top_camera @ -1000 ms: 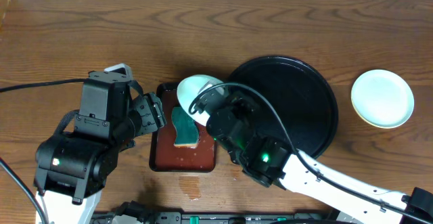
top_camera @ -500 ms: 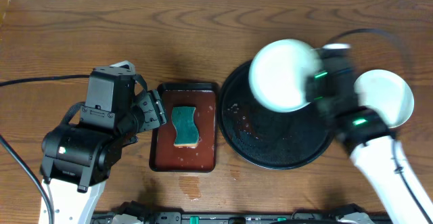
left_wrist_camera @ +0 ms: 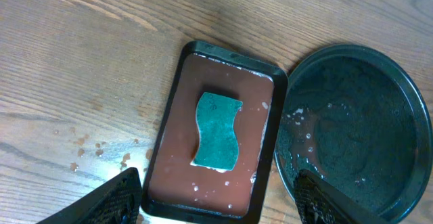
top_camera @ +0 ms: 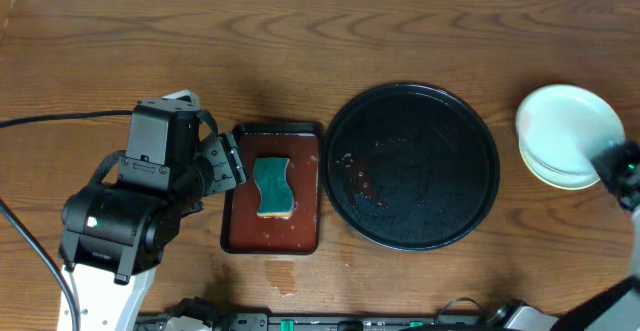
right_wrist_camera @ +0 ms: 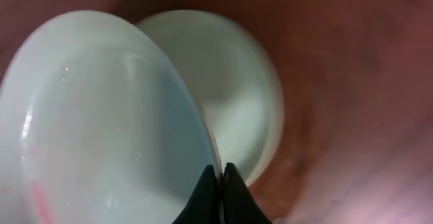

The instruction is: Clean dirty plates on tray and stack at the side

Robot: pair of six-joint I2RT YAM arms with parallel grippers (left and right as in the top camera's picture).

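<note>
My right gripper is shut on the rim of a pale mint-white plate. It holds this plate tilted just above a second pale plate that lies on the table. In the overhead view the held plate overlaps the lower plate at the far right, with the right gripper at the frame edge. The round black tray holds no plates, only wet spots. My left gripper is open and empty over the near end of the red-brown tray. A third plate is out of view.
A teal sponge lies in the rectangular red-brown tray, left of the black tray. Water drops mark the wood in front of it. The left arm's body stands at the left.
My right arm swung from the red-brown tray across the black tray to the far right, carrying the plate to just above the other plate. The left arm barely moved.
</note>
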